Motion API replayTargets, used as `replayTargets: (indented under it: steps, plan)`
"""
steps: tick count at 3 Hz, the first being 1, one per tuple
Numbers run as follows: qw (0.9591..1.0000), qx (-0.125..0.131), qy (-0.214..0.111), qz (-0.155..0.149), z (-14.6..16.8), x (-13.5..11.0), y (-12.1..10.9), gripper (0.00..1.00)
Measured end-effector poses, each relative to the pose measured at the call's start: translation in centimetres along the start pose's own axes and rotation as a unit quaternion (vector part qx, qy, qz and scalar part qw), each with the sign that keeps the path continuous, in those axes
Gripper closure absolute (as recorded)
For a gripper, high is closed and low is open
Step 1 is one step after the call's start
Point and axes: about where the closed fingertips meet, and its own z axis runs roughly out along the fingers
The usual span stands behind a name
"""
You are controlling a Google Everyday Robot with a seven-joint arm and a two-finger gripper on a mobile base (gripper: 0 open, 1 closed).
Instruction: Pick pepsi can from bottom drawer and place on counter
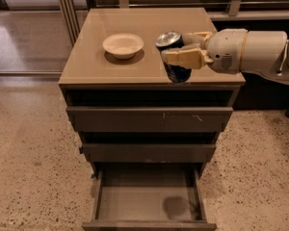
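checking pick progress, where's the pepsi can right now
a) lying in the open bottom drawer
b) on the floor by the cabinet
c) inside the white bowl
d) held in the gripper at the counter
d: the gripper is shut on the pepsi can at the front right of the counter, and the open bottom drawer holds nothing.

Speckled beige floor, vertical metal posts behind
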Motion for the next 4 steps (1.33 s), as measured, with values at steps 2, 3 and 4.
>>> replayTargets:
  steps: [2,3,4]
  plan:
    - [0.9965,0.075,-0.023,0.027,-0.5,1.1,-5.7,1.0]
    - [0.9965,0.075,-0.023,0.027,-0.5,1.1,-5.7,1.0]
    - [0.9963,0.082,-0.016,0.018,0.4,1.2,-7.5,1.0]
